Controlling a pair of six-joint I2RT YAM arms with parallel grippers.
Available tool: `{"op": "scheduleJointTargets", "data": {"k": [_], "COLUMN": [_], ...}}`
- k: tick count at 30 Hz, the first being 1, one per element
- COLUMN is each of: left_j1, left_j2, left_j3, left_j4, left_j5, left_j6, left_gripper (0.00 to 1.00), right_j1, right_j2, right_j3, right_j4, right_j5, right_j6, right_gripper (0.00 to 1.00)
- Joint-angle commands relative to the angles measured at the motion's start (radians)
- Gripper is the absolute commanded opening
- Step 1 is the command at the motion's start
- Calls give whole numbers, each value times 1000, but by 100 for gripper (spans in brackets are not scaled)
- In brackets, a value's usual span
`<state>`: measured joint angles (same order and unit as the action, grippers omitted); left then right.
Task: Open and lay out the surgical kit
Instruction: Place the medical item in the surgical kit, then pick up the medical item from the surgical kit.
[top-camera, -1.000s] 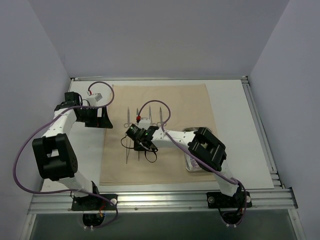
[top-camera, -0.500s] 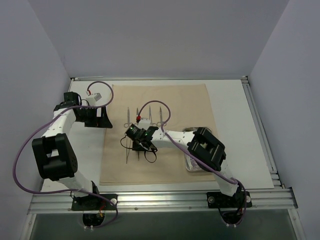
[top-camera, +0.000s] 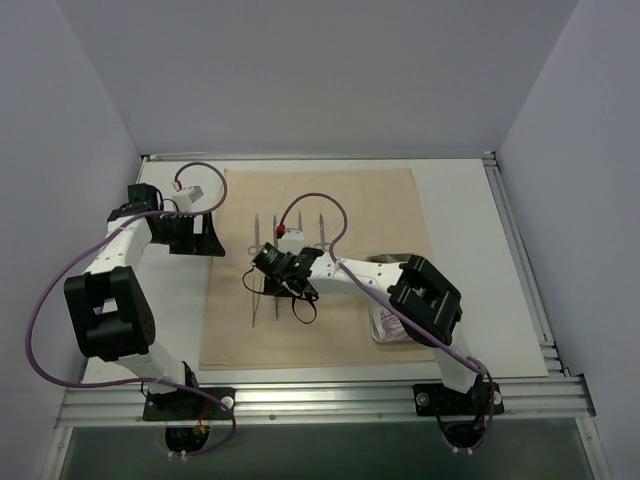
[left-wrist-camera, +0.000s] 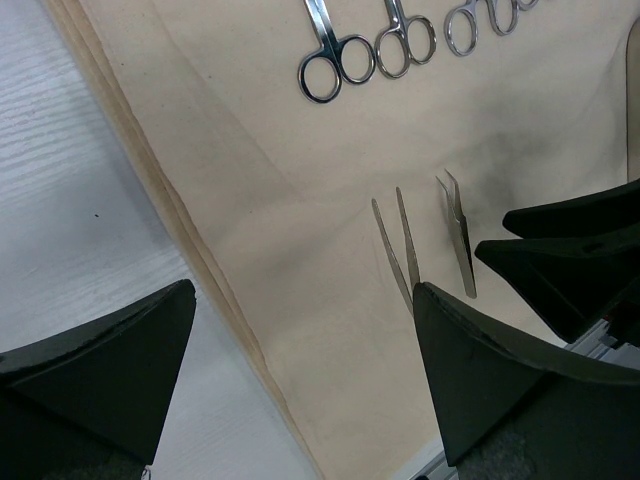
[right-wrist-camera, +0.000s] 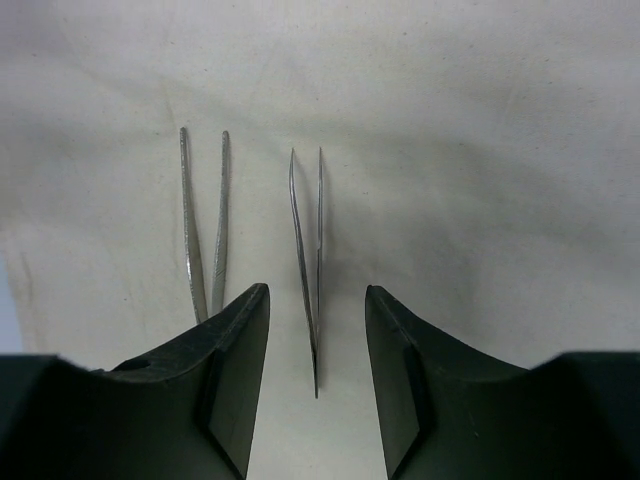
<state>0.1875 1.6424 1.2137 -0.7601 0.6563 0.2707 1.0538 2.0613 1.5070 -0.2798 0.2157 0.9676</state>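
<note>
The surgical kit's beige cloth (top-camera: 370, 215) lies spread flat on the table. Ring-handled clamps (top-camera: 320, 228) (left-wrist-camera: 340, 65) lie in a row on its far half. Two tweezers (top-camera: 257, 305) lie side by side nearer the front. My right gripper (top-camera: 280, 290) (right-wrist-camera: 317, 330) hovers open over the thinner tweezers (right-wrist-camera: 308, 260), which rest on the cloth between its fingers and touch neither. The wider tweezers (right-wrist-camera: 203, 220) lie just left of it. The steel tray (top-camera: 378, 330) sits at the cloth's right edge, mostly hidden under the right arm. My left gripper (top-camera: 200, 238) (left-wrist-camera: 300, 340) is wide open over the cloth's left edge, holding nothing.
White tabletop (top-camera: 460, 200) surrounds the cloth, with metal rails (top-camera: 300, 400) along the near edge and right side. Purple cables loop over both arms. The right gripper's black fingers (left-wrist-camera: 570, 250) show at the right of the left wrist view.
My right gripper's jaws have parted, and the thin tweezers now lie free on the cloth. Its wrist has shifted slightly toward the far side. The left arm has not moved.
</note>
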Motion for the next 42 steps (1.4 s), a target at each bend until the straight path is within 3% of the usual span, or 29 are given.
{"op": "scheduleJointTargets", "data": {"k": [1, 7, 16, 20, 24, 29, 34, 42], "left_j1": [9, 9, 9, 9, 9, 10, 10, 10], "left_j2": [-3, -3, 5, 8, 10, 0, 4, 25], "left_j3": [37, 43, 43, 46, 53, 44, 44, 41], "left_j4": [-10, -19, -18, -18, -21, -24, -24, -21], "left_j5": [31, 19, 11, 16, 14, -11, -15, -7], "left_j6": [15, 18, 15, 12, 9, 12, 10, 12], "left_gripper": [100, 100, 100, 100, 100, 100, 100, 100], "right_j1": [3, -37, -374, -367, -218, -51, -12, -12], "right_j2": [-102, -306, -815, -943, -833, -418, -146, 31], "right_j3": [22, -17, -537, -613, -601, -292, -85, 35], "right_j4": [-70, -220, -297, -178, 74, 64, 88, 76], "right_j5": [77, 195, 103, 61, 57, 83, -1, -79], "right_j6": [-7, -55, -32, -32, -49, -130, -204, -199], "right_gripper": [40, 39, 25, 19, 23, 30, 34, 33]}}
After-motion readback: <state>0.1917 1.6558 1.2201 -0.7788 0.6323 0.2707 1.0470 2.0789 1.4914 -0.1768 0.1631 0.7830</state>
